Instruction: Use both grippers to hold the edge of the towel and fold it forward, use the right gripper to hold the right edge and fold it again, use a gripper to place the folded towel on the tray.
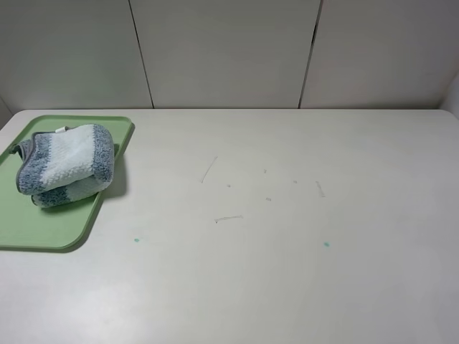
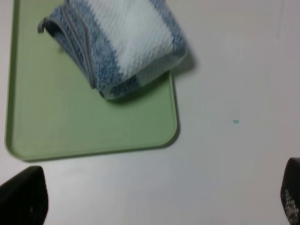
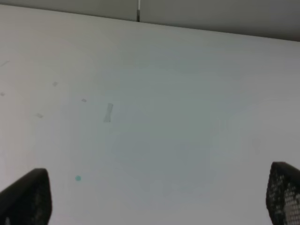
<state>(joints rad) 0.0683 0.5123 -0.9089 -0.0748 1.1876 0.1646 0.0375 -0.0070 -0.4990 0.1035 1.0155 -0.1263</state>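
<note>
left gripper wide; fluffy folded towel on flat tray.

towel: folded into a thick bundle, blue-grey and white stripes, grey hem along one side
towel place: on the tray's far part, toward 1 o'clock, overhanging the right rim slightly
tray: pale green, flat, rounded corners, at the table's 10 o'clock

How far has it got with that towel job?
It looks finished. The towel lies folded in a bundle on the tray, overhanging its rim a little. Nothing is in hand: the left claw and right claw are both open and empty. Nothing seems left.
</note>
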